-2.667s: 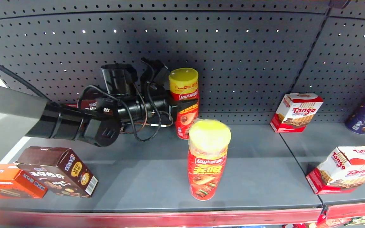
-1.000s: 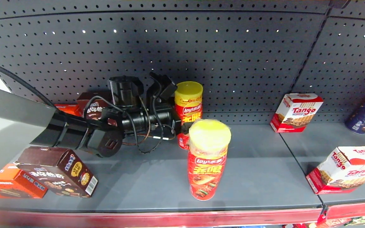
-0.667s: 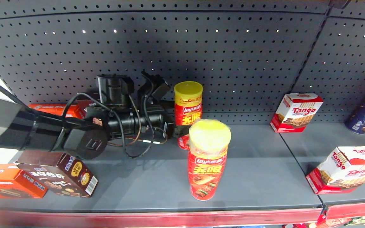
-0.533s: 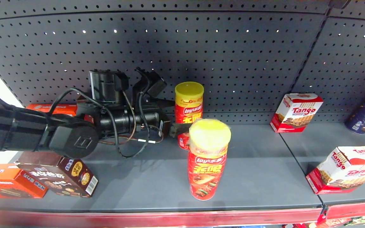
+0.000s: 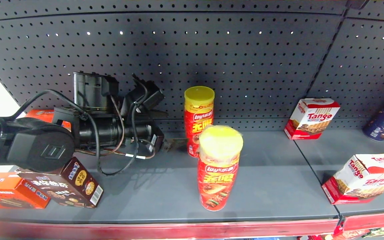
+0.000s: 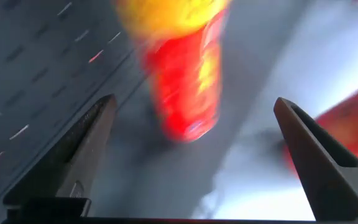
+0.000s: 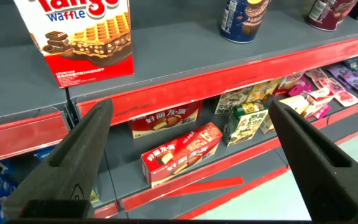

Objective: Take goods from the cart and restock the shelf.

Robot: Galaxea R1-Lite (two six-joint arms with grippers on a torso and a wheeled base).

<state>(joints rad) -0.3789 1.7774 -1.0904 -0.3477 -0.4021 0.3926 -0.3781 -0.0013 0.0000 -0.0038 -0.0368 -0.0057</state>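
- The front chip can (image 5: 219, 166) stands upright near the front edge of the grey shelf (image 5: 152, 190).
- The rear chip can (image 5: 198, 116) stands upright just behind the front chip can and a little to its left, close to the pegboard back (image 5: 212, 50).
- The left gripper (image 5: 170, 130) hangs to the left of the front chip can and farther back. Its jaws are spread wide with nothing between them, and it is apart from both cans.
- In the left wrist view the left gripper (image 6: 194, 104) points at a blurred red and yellow can, probably the rear chip can (image 6: 185, 81).
- The right gripper (image 7: 190, 107) is wide open and empty.
- A brown box (image 5: 62, 181) and an orange box (image 5: 8, 193) lie well to the left of the front chip can.
- Two wafer boxes (image 5: 312, 116) (image 5: 362, 178) sit well to its right.
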